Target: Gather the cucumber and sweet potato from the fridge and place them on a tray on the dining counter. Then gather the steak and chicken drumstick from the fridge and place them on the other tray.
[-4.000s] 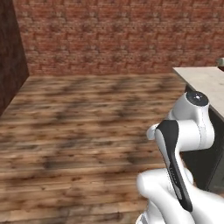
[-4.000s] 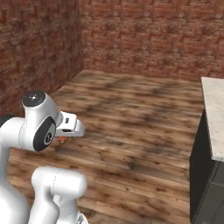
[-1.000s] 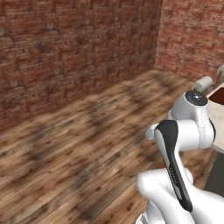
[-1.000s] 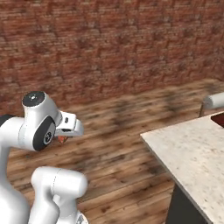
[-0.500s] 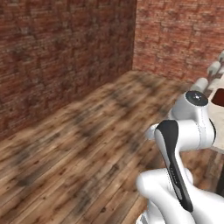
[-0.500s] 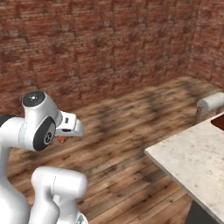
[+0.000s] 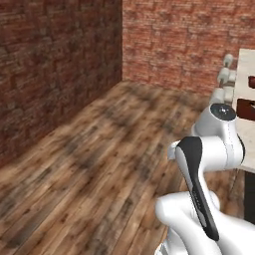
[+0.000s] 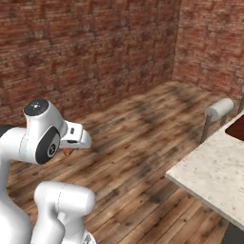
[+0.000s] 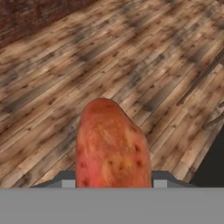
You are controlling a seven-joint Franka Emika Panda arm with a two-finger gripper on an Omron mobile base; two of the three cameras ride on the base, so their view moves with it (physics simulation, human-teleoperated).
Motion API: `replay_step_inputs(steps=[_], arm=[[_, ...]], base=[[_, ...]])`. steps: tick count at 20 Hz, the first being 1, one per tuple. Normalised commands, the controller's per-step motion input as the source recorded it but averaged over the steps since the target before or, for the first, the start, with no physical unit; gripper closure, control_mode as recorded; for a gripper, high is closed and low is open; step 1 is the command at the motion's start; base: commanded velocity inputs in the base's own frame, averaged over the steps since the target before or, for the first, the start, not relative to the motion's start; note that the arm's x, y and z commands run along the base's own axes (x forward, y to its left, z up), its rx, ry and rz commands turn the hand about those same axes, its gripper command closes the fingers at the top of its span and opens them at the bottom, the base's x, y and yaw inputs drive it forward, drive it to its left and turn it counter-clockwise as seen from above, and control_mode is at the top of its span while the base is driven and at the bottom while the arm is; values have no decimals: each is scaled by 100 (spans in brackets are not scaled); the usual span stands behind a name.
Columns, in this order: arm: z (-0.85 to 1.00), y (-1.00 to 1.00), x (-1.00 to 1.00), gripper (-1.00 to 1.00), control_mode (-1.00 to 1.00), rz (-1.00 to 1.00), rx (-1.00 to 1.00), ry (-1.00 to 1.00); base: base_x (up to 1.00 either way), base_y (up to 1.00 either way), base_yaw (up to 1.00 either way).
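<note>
One sweet potato [image 9: 111, 146], blunt-ended with blotchy orange-red skin, juts forward from the gripper [image 9: 113, 183], whose jaws are closed on it above the plank floor [image 9: 52, 65]. From the right base view a sliver of that orange shows under the white hand [image 8: 71, 136]. Beyond, that view has one speckled stone counter [image 8: 209, 174] and a padded stool back [image 8: 219, 108]; the left base view shows three stool backs [image 7: 225, 77]. Two brick walls [image 8: 86, 52] meet behind
</note>
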Motion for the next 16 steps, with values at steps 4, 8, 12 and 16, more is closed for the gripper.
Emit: replay_step_inputs(steps=[4,8,12,16], arm=[[0,0,0,100,100,0,0,0],[0,0,0,100,100,0,0,0],[0,0,0,100,100,0,0,0],[0,0,0,100,100,0,0,0]], base=[[46,41,-40],[50,40,-40],[51,29,-43],[55,27,-45]])
